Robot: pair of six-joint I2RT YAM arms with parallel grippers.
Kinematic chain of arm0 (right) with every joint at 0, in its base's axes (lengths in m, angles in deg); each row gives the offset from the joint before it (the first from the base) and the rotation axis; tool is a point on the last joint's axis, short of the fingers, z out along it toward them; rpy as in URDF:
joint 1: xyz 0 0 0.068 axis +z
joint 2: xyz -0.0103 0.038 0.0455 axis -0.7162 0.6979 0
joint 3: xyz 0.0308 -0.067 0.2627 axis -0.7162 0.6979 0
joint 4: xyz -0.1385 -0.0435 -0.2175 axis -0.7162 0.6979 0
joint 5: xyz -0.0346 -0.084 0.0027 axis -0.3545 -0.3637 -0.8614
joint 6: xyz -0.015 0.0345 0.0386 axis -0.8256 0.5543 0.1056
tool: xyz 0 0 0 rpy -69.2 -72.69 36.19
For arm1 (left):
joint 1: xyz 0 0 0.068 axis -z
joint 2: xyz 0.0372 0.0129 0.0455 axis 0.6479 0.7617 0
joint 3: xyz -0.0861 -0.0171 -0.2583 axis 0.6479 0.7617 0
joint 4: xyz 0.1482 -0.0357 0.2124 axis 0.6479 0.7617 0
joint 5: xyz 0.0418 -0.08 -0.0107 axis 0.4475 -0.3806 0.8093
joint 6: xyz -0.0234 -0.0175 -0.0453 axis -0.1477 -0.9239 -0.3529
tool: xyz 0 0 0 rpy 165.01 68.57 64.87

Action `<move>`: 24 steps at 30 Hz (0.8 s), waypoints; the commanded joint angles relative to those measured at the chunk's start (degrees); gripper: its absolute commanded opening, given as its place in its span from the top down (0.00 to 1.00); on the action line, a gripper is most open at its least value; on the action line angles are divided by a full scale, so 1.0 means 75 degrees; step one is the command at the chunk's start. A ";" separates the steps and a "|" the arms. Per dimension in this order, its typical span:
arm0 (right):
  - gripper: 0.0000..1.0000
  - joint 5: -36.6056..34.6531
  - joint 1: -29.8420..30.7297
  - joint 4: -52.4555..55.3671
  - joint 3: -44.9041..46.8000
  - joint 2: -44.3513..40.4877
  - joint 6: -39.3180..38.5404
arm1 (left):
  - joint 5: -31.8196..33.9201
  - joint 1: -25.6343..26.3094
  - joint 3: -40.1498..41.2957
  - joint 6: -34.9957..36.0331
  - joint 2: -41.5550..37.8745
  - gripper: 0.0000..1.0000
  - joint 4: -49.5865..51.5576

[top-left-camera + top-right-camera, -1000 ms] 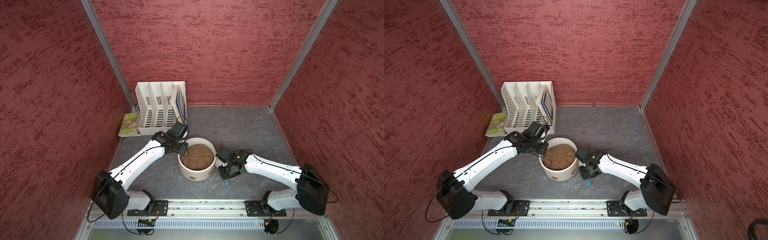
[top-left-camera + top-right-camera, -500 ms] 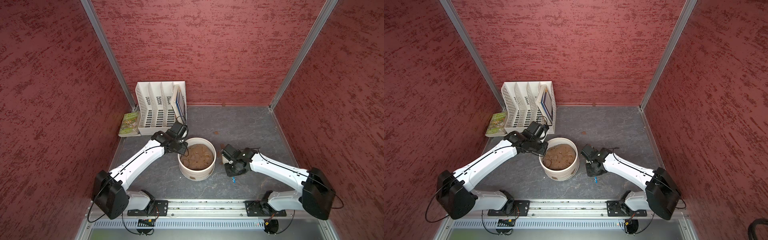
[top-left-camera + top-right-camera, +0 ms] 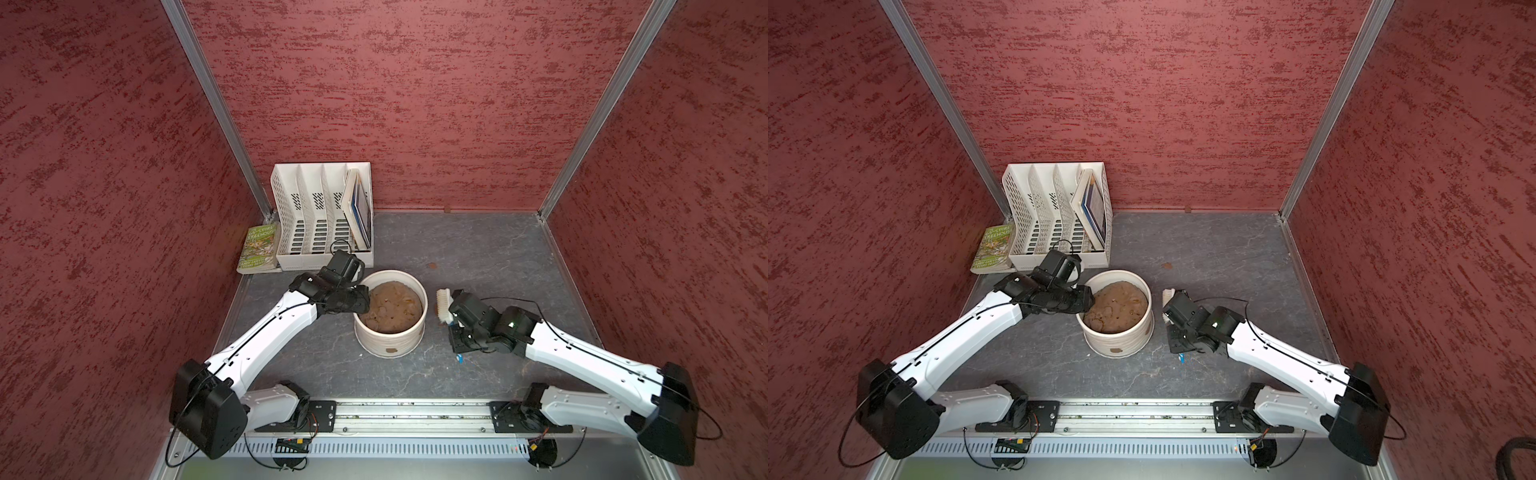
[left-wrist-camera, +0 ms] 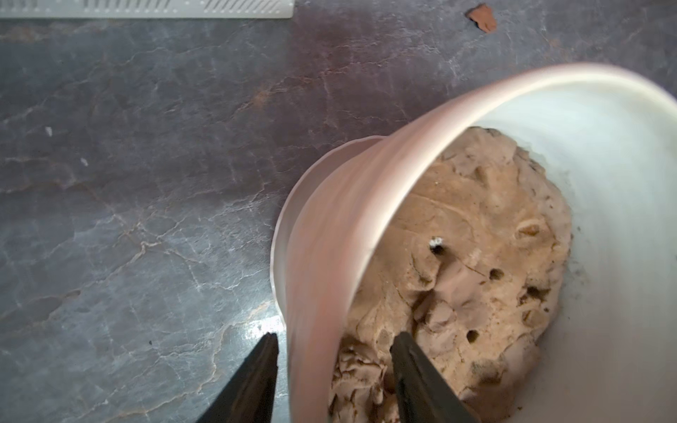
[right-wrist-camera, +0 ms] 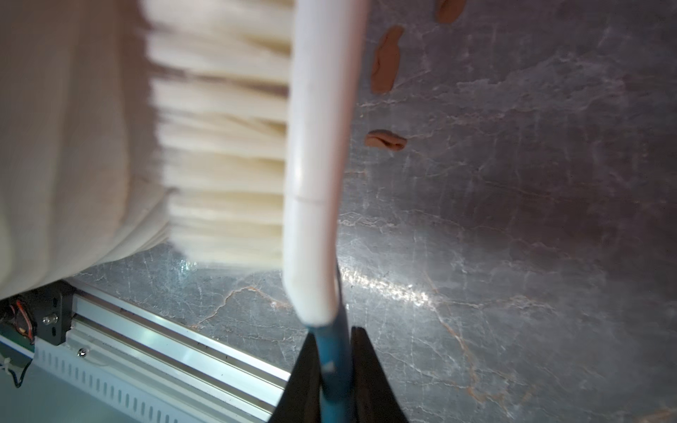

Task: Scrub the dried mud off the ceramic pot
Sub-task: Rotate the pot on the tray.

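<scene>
cream-white ceramic pot point(image 3: 374, 338) stands between the grippers, a dried mud point(image 3: 391, 350) patch on its near wall. left gripper point(image 4: 334, 337), clamped on the rim a second ago, now straddles it with jaws parted, gripping nothing. right gripper point(image 5: 334, 335), pinching the brush point(image 5: 322, 146) handle, has shifted slightly away from the pot.

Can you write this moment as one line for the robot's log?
left gripper: open, astride ceramic pot rim | right gripper: shut on brush | bristles: at pot's side | dried mud: patch on pot front

ceramic pot point(image 4: 366, 205) rim blurred, brush point(image 5: 322, 146) head cut off, bristles blurred
</scene>
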 commanded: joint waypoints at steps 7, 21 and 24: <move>1.00 -0.0192 0.0168 0.0031 0.0361 -0.0641 0.0611 | -0.0028 -0.0051 -0.0882 0.0312 0.0990 0.42 -0.0813; 1.00 -0.0288 0.0328 -0.0050 0.0575 -0.0680 0.0860 | 0.0424 -0.0041 -0.0893 0.0467 0.0927 0.64 -0.0366; 1.00 -0.0298 0.0334 -0.0098 0.0624 -0.0616 0.0884 | 0.0541 -0.0018 -0.0903 0.0459 0.0810 0.68 -0.0189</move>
